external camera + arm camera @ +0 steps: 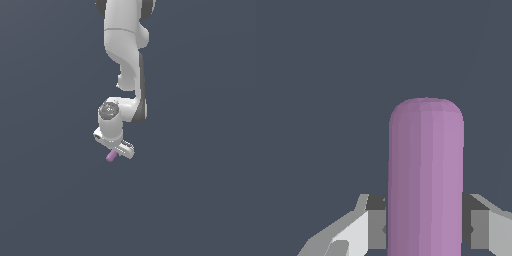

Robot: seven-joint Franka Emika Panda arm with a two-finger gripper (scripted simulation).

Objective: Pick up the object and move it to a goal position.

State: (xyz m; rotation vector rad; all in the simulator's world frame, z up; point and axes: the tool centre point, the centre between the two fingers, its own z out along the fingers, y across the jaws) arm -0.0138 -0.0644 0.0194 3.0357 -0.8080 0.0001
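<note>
Since the purple rod (426, 175) is clamped btwn the fingers (375, 227) of the gripper (118, 150), one end sticking out past the tips, the pick looks done imo. Transport step is judged next; no goal marker is shown, so grip must be kept firm.

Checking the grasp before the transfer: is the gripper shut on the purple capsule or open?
Shut on it. In the wrist view both fingers press against the sides of the purple capsule, which sticks out past the gripper.
</note>
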